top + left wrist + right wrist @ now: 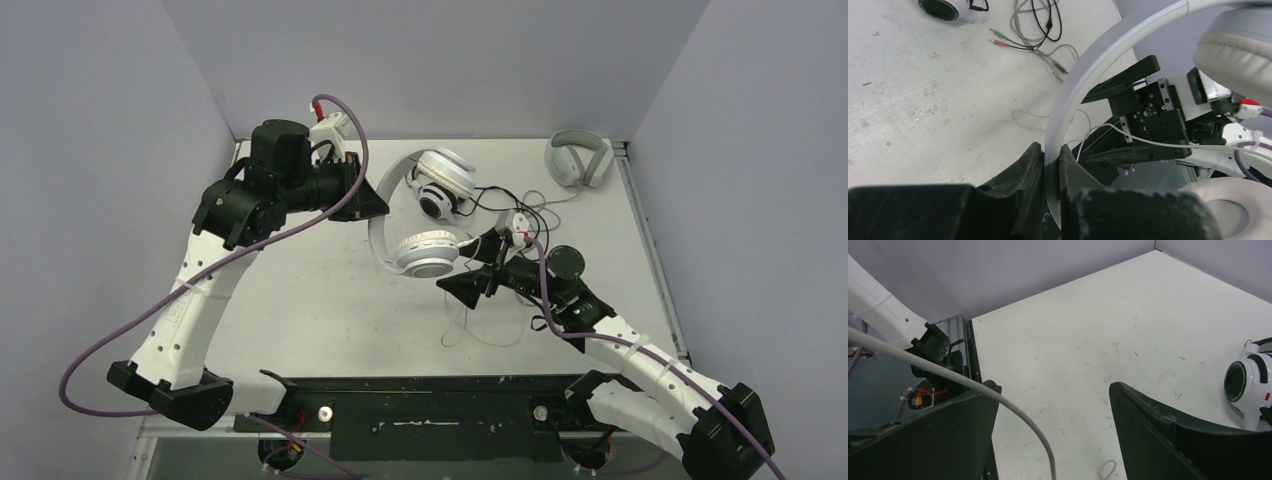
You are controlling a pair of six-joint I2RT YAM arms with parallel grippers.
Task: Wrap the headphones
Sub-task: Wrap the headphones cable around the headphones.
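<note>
Left gripper [1051, 150] nips the stiff headband [1073, 90] of the white headphones [428, 252], which sit beyond the centre of the table [330, 300], toward 12 o'clock. Their thin cable [1018, 415], limp and light, runs to 4 o'clock across the right gripper [1054, 387], whose jaws stand spread, not closed on it. The band looks the firm hold; the cable may slip, so take it near a cup. Inside the band's arc lies the black-and-white headset [435, 200].

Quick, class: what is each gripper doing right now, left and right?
Left gripper: shut on the white headphones' headband.
Right gripper: open; a thin cable crosses between its fingers, ungripped.
</note>
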